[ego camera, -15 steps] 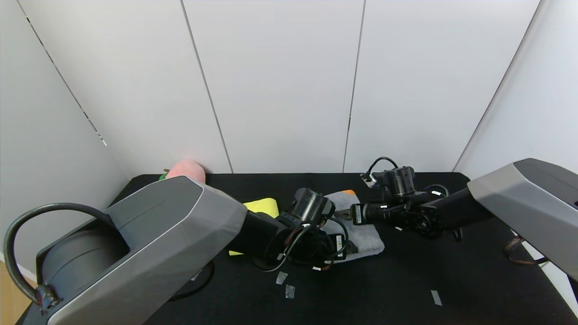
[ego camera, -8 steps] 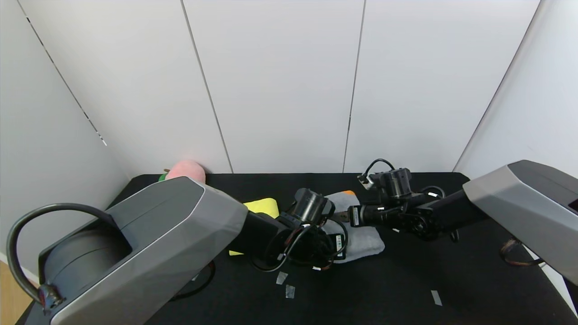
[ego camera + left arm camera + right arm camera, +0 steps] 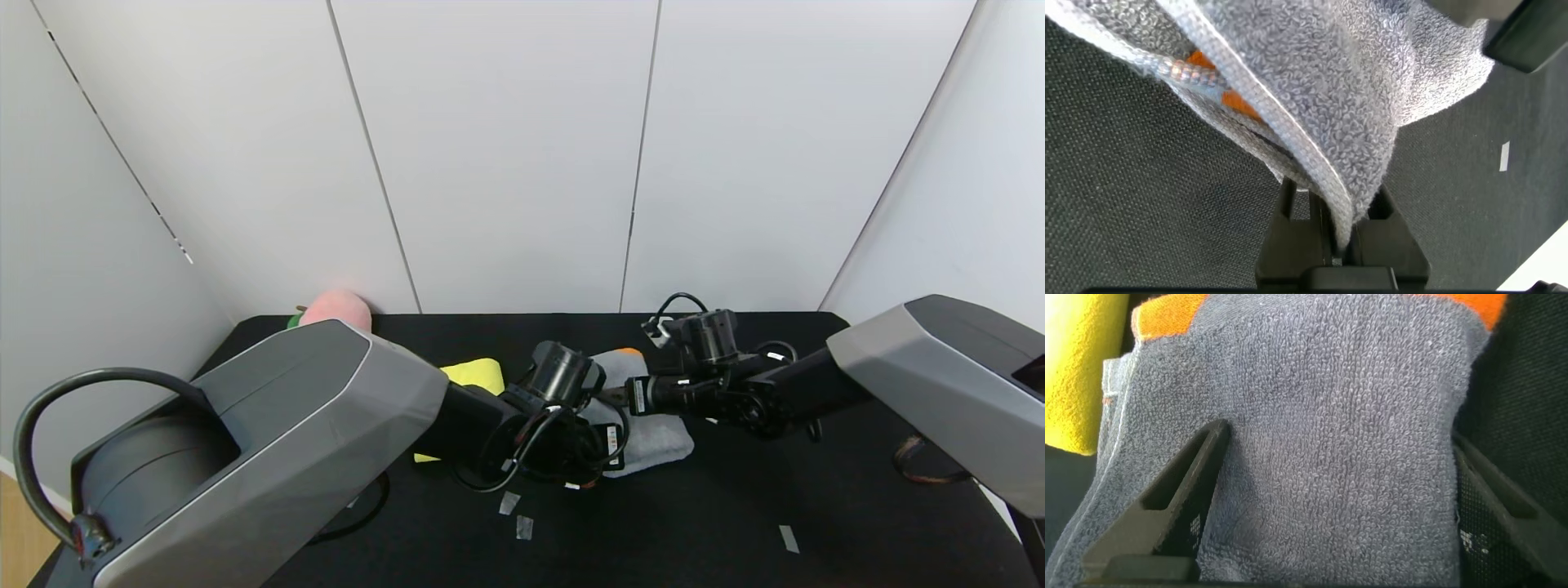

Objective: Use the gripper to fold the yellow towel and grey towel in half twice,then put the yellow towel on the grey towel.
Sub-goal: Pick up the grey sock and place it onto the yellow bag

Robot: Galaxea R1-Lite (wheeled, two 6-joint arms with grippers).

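Black table [image 3: 735,506], white walls; grey towel [image 3: 653,437] mid-table, yellow towel [image 3: 473,374] beside it, both largely hidden by arms. Left gripper [image 3: 1341,238] pinches the grey towel's edge. Right gripper [image 3: 1331,498] spread wide over it.

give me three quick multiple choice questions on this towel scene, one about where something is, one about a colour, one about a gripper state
1. Where is the yellow towel relative to the grey towel?
A. On top of it
B. Beside it, on the robot's left
C. Under it

2. What colour is the band at the grey towel's end?
A. Orange
B. Blue
C. Green

3. What is the left gripper doing?
A. Open above the table
B. Shut on the yellow towel
C. Shut on the grey towel

Answers:
1 B, the head view shows yellow lying left of grey.
2 A, the orange strip shows in both wrist views.
3 C, the left wrist view shows grey cloth pinched between its fingers, while the right gripper straddles the towel open.
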